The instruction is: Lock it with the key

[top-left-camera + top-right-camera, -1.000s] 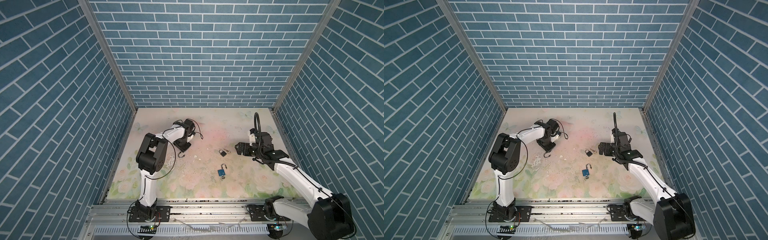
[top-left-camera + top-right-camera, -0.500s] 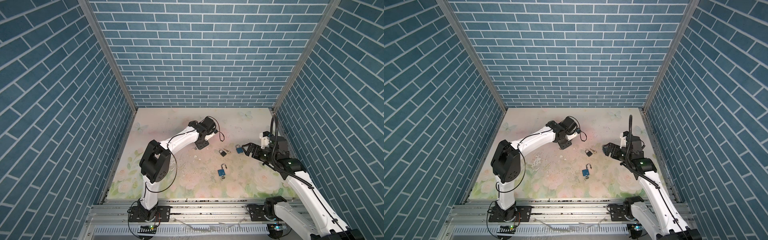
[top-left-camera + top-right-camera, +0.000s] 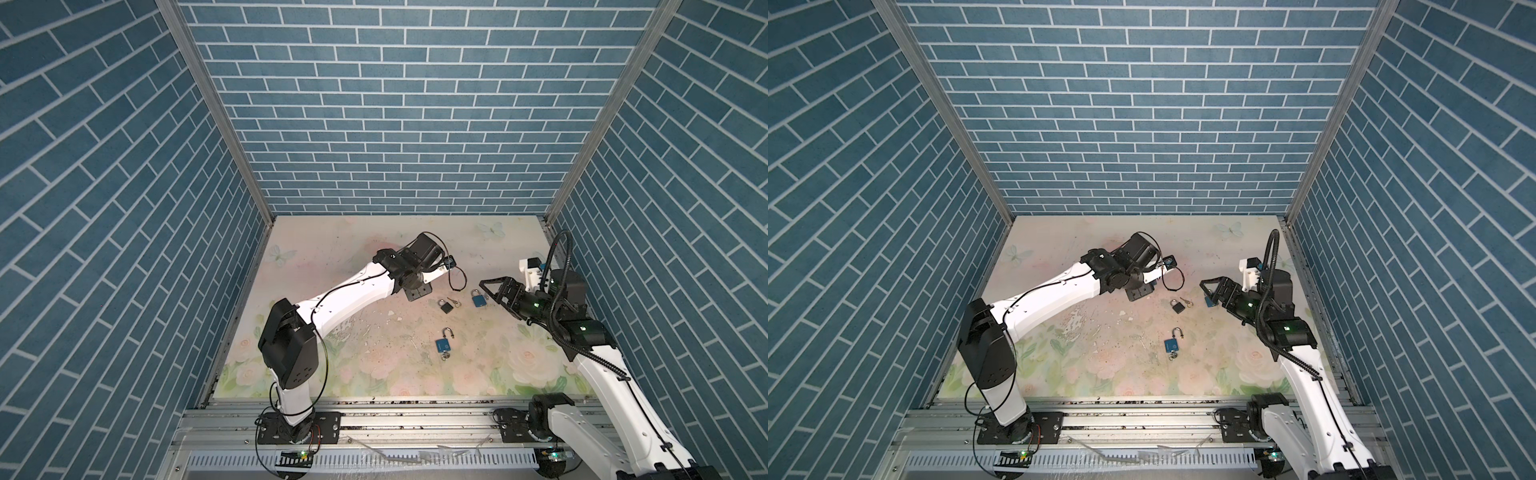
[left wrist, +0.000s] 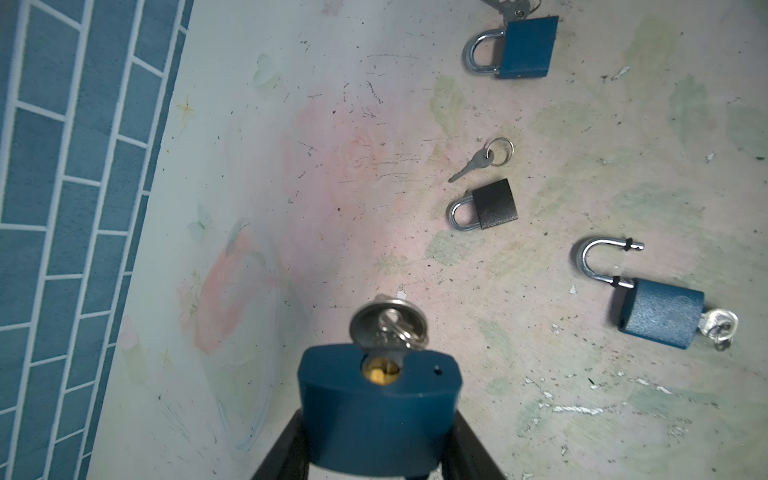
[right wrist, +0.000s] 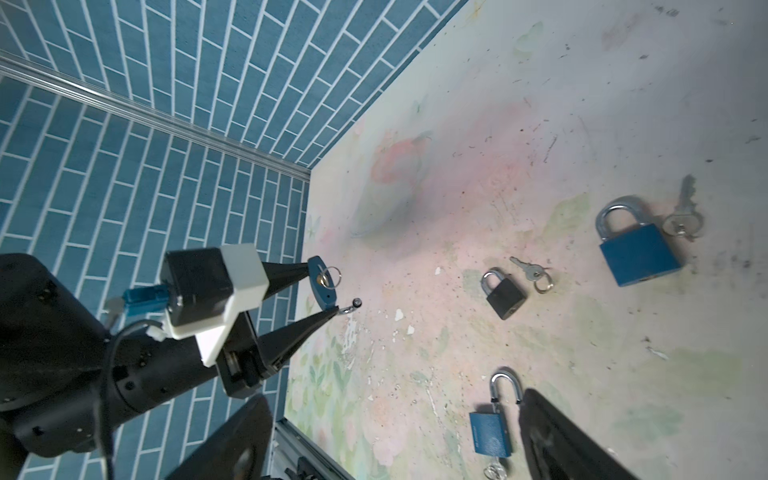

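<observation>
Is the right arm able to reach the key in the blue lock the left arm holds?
Probably yes. The left gripper holds the blue padlock with its key poking out, uncovered, and nothing stands between it and the open right gripper.

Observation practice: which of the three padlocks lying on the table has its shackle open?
The blue padlock with a key in its base; the black padlock and second blue padlock are shut.

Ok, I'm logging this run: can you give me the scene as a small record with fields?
left gripper: shut on held blue padlock, inserted key
right gripper: open, empty
black padlock: on table, shackle shut, small key beside
open blue padlock: on table, seated key
shut blue padlock: on table, big key beside
</observation>
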You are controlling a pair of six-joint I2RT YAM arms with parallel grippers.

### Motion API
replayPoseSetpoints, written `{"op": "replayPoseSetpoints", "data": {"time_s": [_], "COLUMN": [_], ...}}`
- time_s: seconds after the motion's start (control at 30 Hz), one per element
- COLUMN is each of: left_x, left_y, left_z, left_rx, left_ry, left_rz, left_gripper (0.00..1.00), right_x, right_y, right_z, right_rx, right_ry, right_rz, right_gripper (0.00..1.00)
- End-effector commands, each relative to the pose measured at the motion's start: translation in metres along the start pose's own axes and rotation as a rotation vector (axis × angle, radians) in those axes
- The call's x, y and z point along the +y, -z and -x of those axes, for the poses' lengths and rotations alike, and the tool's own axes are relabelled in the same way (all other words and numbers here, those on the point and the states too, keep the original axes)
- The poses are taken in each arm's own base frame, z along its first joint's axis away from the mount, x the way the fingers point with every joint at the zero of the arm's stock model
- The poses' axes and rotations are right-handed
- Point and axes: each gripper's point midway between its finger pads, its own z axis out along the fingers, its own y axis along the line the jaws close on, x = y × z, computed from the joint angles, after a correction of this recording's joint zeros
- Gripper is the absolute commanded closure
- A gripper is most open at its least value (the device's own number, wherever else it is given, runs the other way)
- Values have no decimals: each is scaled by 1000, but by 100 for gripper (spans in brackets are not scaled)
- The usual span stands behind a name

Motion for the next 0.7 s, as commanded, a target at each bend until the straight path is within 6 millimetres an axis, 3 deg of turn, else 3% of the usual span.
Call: {"op": "replayPoseSetpoints", "data": {"time_s": [0.0,0.37,0.57,0.67], "left_x": [-4,-18,-20,-24], "left_y": [20,34,47,49], "left_z": [19,32,40,45], "left_rx": [-96,-162,-221,-242], "left_ry": [-25,-51,-47,-69], "left_rz": [27,48,58,56], "left_gripper": [67,67,67,67], "right_x": [15,30,23,30], "right_y": [-3,-13,-34,-40], "right_z": [9,22,17,13], "right_rx": [-5,15,101,131], "right_ry": [-34,-37,-77,-52], "right_rz": [74,128,128,152], "right_gripper": [9,10,14,15]}}
